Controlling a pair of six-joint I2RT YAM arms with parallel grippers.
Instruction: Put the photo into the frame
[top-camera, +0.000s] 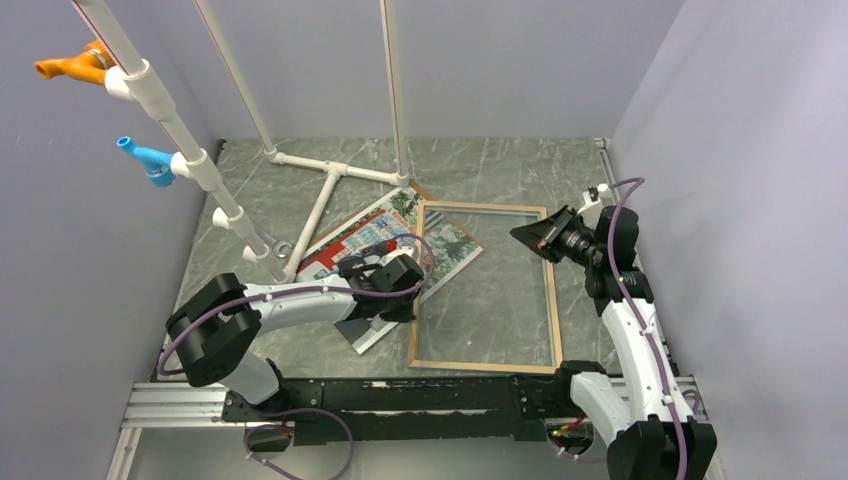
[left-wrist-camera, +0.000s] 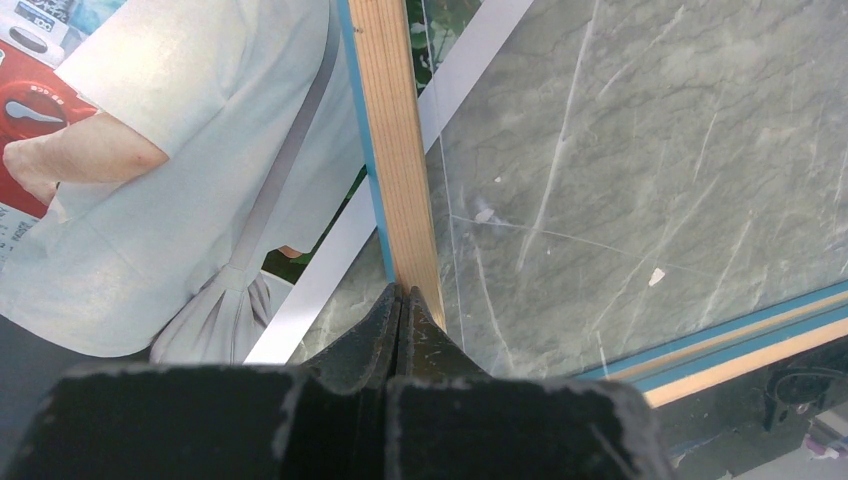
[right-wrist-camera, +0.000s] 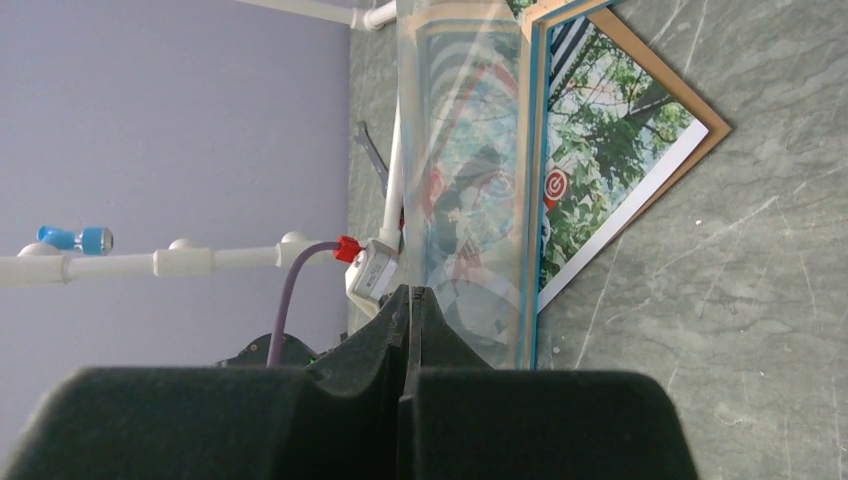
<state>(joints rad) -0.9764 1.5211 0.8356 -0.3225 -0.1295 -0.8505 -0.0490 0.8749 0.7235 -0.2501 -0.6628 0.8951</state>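
Top external alone: whole frame (top-camera: 552, 290)

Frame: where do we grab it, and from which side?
Probably the right rail of the frame, coming from the right. It lies flat, wood face up, with only table showing beside that rail. The left rail overlaps the photo, and the left gripper sits shut at it.

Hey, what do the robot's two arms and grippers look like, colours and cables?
The left arm and right arm are white links joined by bulky black housings, each trailed by a purple cable. The left gripper and right gripper are matte black, with tapered fingers; the left's tips look scuffed.
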